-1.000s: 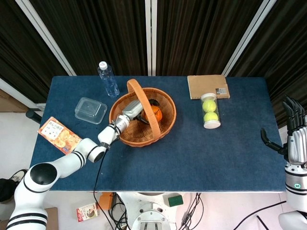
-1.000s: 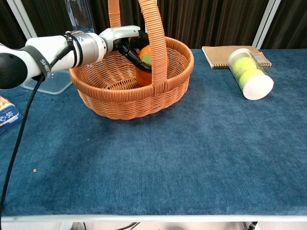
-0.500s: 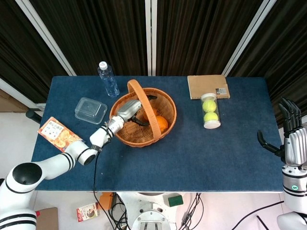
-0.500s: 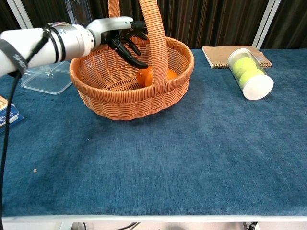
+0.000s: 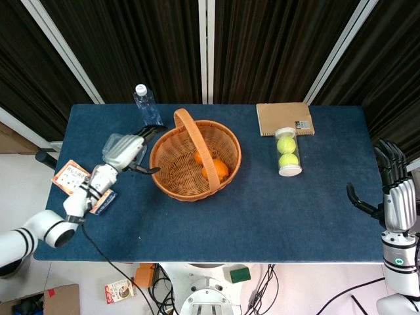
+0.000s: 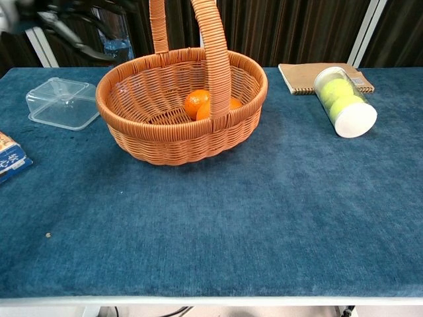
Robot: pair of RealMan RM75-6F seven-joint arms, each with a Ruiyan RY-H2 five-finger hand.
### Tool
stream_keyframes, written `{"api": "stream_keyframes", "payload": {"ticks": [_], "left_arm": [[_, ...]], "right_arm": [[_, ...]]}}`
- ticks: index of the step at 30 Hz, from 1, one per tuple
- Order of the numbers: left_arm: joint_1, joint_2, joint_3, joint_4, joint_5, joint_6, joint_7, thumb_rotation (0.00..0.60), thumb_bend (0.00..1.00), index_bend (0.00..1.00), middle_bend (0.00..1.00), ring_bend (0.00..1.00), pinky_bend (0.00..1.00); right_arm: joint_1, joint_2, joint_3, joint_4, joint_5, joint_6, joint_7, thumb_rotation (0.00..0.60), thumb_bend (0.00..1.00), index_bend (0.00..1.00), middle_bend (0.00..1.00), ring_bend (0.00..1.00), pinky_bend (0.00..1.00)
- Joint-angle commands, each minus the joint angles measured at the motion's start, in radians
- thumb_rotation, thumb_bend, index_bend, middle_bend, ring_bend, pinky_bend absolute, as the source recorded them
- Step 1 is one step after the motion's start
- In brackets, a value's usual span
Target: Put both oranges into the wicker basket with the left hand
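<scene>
The blue worktop [image 5: 262,197] has wide bare room in front of and to the right of the wicker basket [image 5: 172,172] — stiff, light, its tall handle arching across the middle. Both oranges [image 6: 197,103] lie inside it, touching, by the handle's near foot; firm, round and apt to roll, best cupped from above. The left hand [image 5: 125,153] hangs just left of the rim, fingers apart, holding nothing. The right hand [image 5: 392,190] stands at the far right edge — fingers spread and empty.
</scene>
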Motion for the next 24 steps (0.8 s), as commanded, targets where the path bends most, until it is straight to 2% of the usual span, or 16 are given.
{"api": "stream_keyframes", "payload": {"ticks": [1, 5, 8, 12, 15, 17, 19, 24], "left_arm": [[0.098, 0.101, 0.050, -0.082, 0.027, 0.099, 0.061, 0.600, 0.16, 0.11, 0.08, 0.05, 0.24], [0.213, 0.168, 0.105, -0.116, 0.069, 0.230, 0.101, 0.600, 0.16, 0.13, 0.09, 0.05, 0.24], [0.307, 0.170, 0.141, -0.096, 0.102, 0.350, 0.155, 0.600, 0.16, 0.16, 0.11, 0.05, 0.25], [0.438, 0.088, 0.153, 0.016, 0.133, 0.556, 0.295, 0.600, 0.16, 0.21, 0.15, 0.08, 0.25], [0.526, 0.013, 0.165, 0.111, 0.132, 0.659, 0.395, 0.600, 0.15, 0.25, 0.18, 0.10, 0.26], [0.573, -0.004, 0.182, 0.130, 0.111, 0.666, 0.430, 0.600, 0.10, 0.24, 0.18, 0.10, 0.26], [0.599, 0.004, 0.199, 0.120, 0.097, 0.650, 0.448, 0.598, 0.05, 0.20, 0.15, 0.08, 0.25], [0.645, 0.004, 0.211, 0.114, 0.108, 0.667, 0.481, 0.569, 0.04, 0.14, 0.10, 0.06, 0.24]], "right_arm": [[-0.003, 0.001, -0.001, 0.004, 0.002, 0.001, 0.000, 0.600, 0.38, 0.00, 0.00, 0.00, 0.00], [-0.018, 0.001, -0.009, 0.024, 0.011, 0.006, 0.006, 0.600, 0.38, 0.00, 0.00, 0.00, 0.00], [-0.040, 0.009, -0.030, 0.046, 0.023, -0.002, -0.004, 0.600, 0.37, 0.00, 0.00, 0.00, 0.00], [-0.079, 0.049, -0.084, 0.063, 0.058, -0.070, -0.076, 0.600, 0.35, 0.00, 0.00, 0.00, 0.00], [-0.110, 0.074, -0.128, 0.082, 0.101, -0.142, -0.202, 0.600, 0.34, 0.00, 0.00, 0.00, 0.00], [-0.130, 0.080, -0.148, 0.083, 0.142, -0.186, -0.297, 0.600, 0.33, 0.00, 0.00, 0.00, 0.00], [-0.141, 0.074, -0.160, 0.085, 0.163, -0.211, -0.330, 0.600, 0.33, 0.00, 0.00, 0.00, 0.00], [-0.150, 0.030, -0.178, 0.153, 0.163, -0.247, -0.256, 0.600, 0.31, 0.00, 0.00, 0.00, 0.00]]}}
